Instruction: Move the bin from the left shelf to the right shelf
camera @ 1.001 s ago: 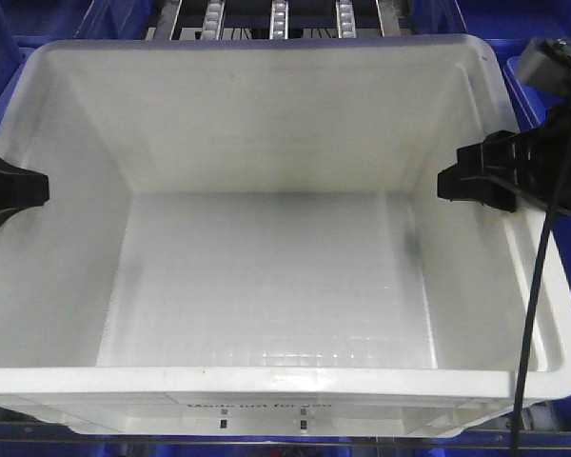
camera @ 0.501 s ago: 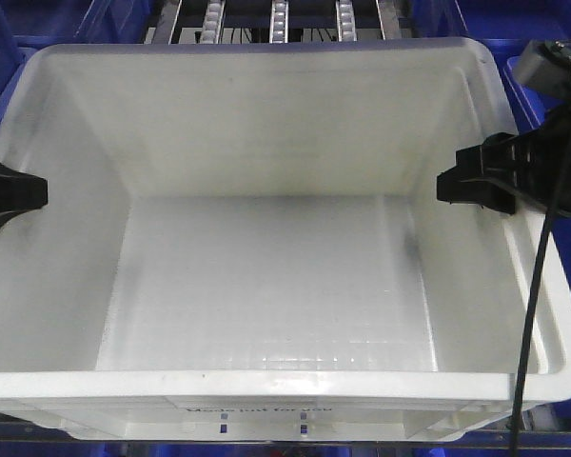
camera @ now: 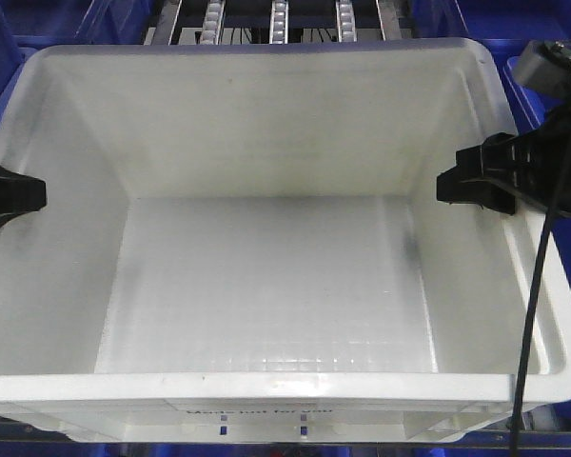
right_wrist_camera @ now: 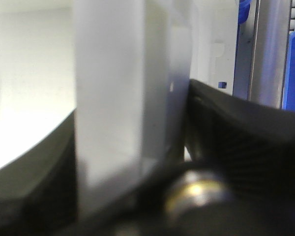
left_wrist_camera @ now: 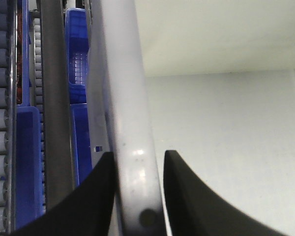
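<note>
1. Since the left pincer (left_wrist_camera: 137,164) is clenched across the left rim of the large white rectangular plastic bin (camera: 266,386), one black finger inside the wall and one outside, the grasp on that side looks made.
2. At the bin's right rim the right pincer (right_wrist_camera: 132,152) is clamped likewise, with a finger on each face of the wall.
3. Done, by my reading: both holds. Remaining: the whole carry to the right shelf and the release there. Whether the bin is lifted or resting I cannot tell.
4. The bin is empty, its printed side nearest the front camera. Beyond its far rim run steel-framed tracks of small white rollers (camera: 278,17); which shelf they belong to I cannot tell.
5. Counted:
   - one white bin
   - two pincers
   - three roller tracks beyond the bin's far rim
   - one thin black cable (camera: 538,286) hanging across the bin's right rim
   - dark blue plastic crates (camera: 495,17) on both sides of the bin, number unclear
</note>
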`<state>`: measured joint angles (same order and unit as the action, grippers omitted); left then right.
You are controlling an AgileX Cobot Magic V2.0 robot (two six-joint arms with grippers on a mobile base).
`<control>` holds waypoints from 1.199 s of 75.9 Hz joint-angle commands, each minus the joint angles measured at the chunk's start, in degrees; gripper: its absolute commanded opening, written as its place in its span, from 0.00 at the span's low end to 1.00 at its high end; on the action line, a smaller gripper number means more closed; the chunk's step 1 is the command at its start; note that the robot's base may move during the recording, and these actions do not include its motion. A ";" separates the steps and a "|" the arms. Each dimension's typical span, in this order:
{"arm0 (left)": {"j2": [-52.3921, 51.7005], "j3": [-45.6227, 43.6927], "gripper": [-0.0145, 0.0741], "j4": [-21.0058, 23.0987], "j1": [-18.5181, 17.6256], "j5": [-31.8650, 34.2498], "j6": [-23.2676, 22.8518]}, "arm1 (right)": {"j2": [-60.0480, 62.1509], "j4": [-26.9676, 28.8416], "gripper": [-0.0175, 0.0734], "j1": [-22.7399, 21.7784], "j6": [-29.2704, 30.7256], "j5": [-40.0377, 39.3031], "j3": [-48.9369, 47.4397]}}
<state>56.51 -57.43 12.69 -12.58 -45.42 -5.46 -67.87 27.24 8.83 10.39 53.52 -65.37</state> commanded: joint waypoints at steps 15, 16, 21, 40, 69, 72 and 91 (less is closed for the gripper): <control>-1.67 -2.52 0.16 3.78 -0.47 5.56 1.09 | 2.24 5.47 0.19 0.00 2.26 -4.53 -2.56; -1.67 -2.52 0.16 3.78 -0.47 5.55 1.09 | 2.24 5.47 0.19 0.00 2.26 -4.53 -2.56; -1.67 -2.52 0.16 3.78 -0.47 5.55 1.09 | 2.24 5.47 0.19 0.00 2.26 -4.53 -2.56; -1.56 -2.52 0.16 4.57 -0.47 6.20 1.09 | 2.24 5.47 0.19 0.00 2.26 -4.56 -2.56; -2.62 -2.52 0.16 6.81 -0.47 7.07 1.14 | 2.24 5.47 0.19 0.00 2.26 -4.56 -2.56; -2.62 -2.52 0.16 6.81 -0.47 7.07 1.08 | 2.24 5.47 0.19 0.00 2.26 -4.56 -2.56; -2.62 -2.52 0.16 6.81 -0.47 7.32 1.09 | 2.24 5.95 0.19 0.00 2.26 -5.01 -2.56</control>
<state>55.57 -57.43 13.91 -12.58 -44.88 -5.60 -67.53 27.20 8.83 10.61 53.67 -65.37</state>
